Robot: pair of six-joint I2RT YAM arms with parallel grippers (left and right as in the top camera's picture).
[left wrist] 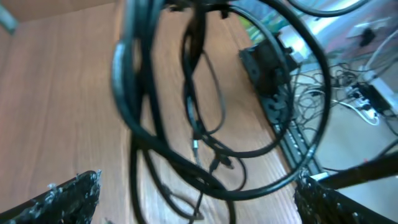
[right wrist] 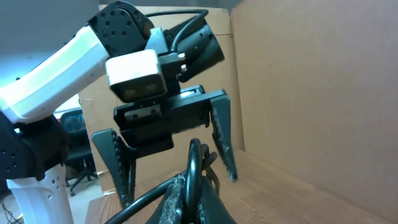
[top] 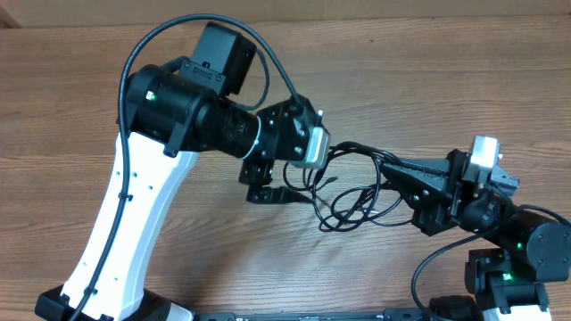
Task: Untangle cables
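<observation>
Although thin and slack, knotted into overlapping loops: black flexible cables (top: 355,203), hanging in the air above the brown wood-grain surface (top: 401,71) between the two arms, right of centre. Seen up close from the left wrist as several strands crossing above the wood, with one small silver-tipped plug end (left wrist: 195,144) among them. Pinched at the upper right edge of the bundle by the black two-finger right gripper (top: 393,169), fully closed on a strand; from the right wrist, a loop standing up out of the clamped fingertips. Facing it, just left of the tangle, the black serrated-finger left gripper (top: 272,189), spread wide and holding nothing, with the loops showing between its two fingers in its own wrist view.
</observation>
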